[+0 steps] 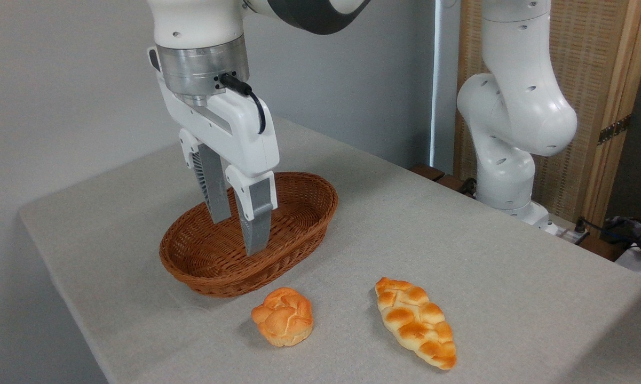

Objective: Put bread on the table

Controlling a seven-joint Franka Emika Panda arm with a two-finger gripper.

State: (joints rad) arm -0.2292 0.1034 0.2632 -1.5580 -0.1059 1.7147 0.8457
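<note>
The braided bread lies flat on the grey desk, near its front edge, with a round bun a little apart on its left. Behind them, the end effector hangs over a wicker basket, its two fingers wide apart and holding nothing. The arm's white base stands at the desk's far right.
</note>
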